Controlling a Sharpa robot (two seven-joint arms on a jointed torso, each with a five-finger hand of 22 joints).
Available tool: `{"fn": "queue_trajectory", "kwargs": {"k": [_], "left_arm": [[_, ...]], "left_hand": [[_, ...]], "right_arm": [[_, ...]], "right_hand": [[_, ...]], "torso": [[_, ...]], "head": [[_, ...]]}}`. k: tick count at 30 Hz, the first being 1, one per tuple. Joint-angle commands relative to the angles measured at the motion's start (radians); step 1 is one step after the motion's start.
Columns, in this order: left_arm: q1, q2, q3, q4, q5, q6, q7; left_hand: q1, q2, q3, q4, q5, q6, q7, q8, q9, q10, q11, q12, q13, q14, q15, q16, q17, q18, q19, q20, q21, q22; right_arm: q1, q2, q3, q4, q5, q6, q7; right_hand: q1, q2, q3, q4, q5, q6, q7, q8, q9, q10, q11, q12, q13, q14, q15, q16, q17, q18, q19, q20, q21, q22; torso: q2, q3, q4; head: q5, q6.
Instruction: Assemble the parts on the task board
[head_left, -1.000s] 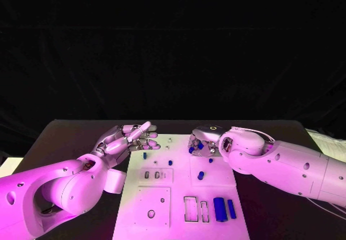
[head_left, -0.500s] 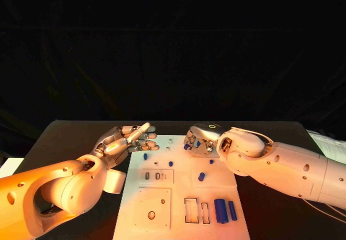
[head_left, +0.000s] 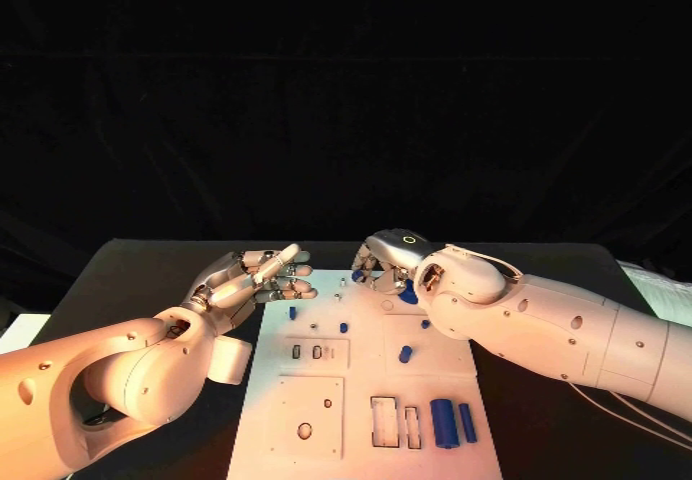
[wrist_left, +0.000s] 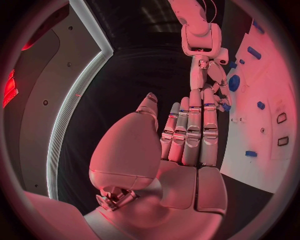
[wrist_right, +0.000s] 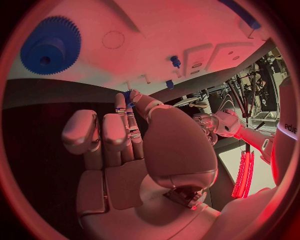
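White rectangular task board (head_left: 361, 400) lies mid black worktop (head_left: 144, 270). Left hand (head_left: 257, 280) is held at the board's far-left corner, fingers (wrist_left: 187, 125) straight, together, empty. Right hand (head_left: 382, 268) is poised over the board's far edge, a small blue part (wrist_right: 127, 96) pinched at its fingers. Blue toothed gear (wrist_right: 51, 45) rests on the board.

Left robot hand (head_left: 260, 277) empty; right robot hand (head_left: 382, 265) pinching.

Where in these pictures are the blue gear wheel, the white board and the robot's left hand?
blue gear (wrist_right: 51, 45), right wrist view, on its toothed face.
task board (head_left: 368, 390), head view, on bare white surface.
left hand (head_left: 260, 277), head view, on its fingers.
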Motion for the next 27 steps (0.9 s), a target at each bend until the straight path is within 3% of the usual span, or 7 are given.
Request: {"fn": "queue_trajectory", "kwargs": {"k": [1, 9, 17, 27], "left_arm": [[0.003, 0.001, 0.001, 0.0, 0.005, 0.008, 0.011], [0.007, 0.001, 0.001, 0.001, 0.005, 0.01, 0.009], [0.008, 0.002, 0.001, -0.003, 0.005, 0.01, 0.007], [0.009, 0.002, 0.001, -0.006, 0.005, 0.011, 0.004]], "left_hand": [[0.002, 0.007, 0.0, -0.007, 0.001, -0.004, 0.003, -0.005, 0.001, -0.007, 0.0, -0.006, 0.001, -0.003, 0.003, -0.004, 0.002, 0.012, 0.0, 0.004, -0.004, -0.002], [0.003, 0.007, 0.0, -0.007, 0.001, -0.005, 0.003, -0.005, 0.001, -0.007, 0.0, -0.006, 0.002, -0.003, 0.003, -0.004, 0.002, 0.012, 0.0, 0.004, -0.004, -0.002], [0.003, 0.008, 0.0, -0.008, 0.0, -0.005, 0.003, -0.005, 0.001, -0.008, 0.0, -0.006, 0.002, -0.003, 0.003, -0.005, 0.002, 0.012, 0.0, 0.004, -0.004, -0.002], [0.003, 0.008, 0.0, -0.008, 0.0, -0.005, 0.003, -0.005, 0.001, -0.008, 0.0, -0.006, 0.002, -0.003, 0.003, -0.005, 0.003, 0.012, 0.0, 0.004, -0.005, -0.002]], "right_arm": [[0.001, 0.02, -0.001, -0.027, -0.011, -0.022, -0.008], [0.0, 0.067, -0.005, -0.086, -0.007, 0.011, 0.002], [-0.001, 0.078, -0.008, -0.096, -0.006, 0.044, 0.022], [-0.002, 0.084, -0.009, -0.094, -0.006, 0.057, 0.032]], "right_hand": [[0.001, 0.002, 0.008, 0.002, 0.0, 0.011, -0.002, 0.0, 0.019, -0.002, 0.004, -0.005, -0.002, 0.032, -0.004, 0.003, 0.001, -0.015, 0.0, -0.006, 0.008, 0.002], [-0.002, -0.002, 0.007, 0.006, -0.002, 0.007, 0.001, -0.005, 0.019, -0.008, 0.006, -0.006, -0.003, 0.031, -0.002, 0.008, 0.004, -0.015, -0.002, -0.005, 0.012, 0.007], [-0.008, -0.008, 0.004, 0.009, -0.001, 0.005, 0.002, -0.007, 0.02, -0.011, 0.008, -0.006, -0.004, 0.03, 0.0, 0.01, 0.005, -0.015, -0.004, -0.004, 0.015, 0.009], [-0.011, -0.011, 0.002, 0.011, -0.001, 0.005, 0.003, -0.008, 0.021, -0.012, 0.008, -0.005, -0.004, 0.03, 0.0, 0.012, 0.006, -0.016, -0.005, -0.003, 0.016, 0.01]], "torso": [[0.001, 0.0003, -0.0003], [0.003, 0.0, 0.0004], [0.003, 0.0, -0.0011], [0.003, -0.0004, -0.0005]], "head": [[0.003, -0.002], [0.007, -0.007], [0.016, -0.013], [0.017, -0.015]]}}
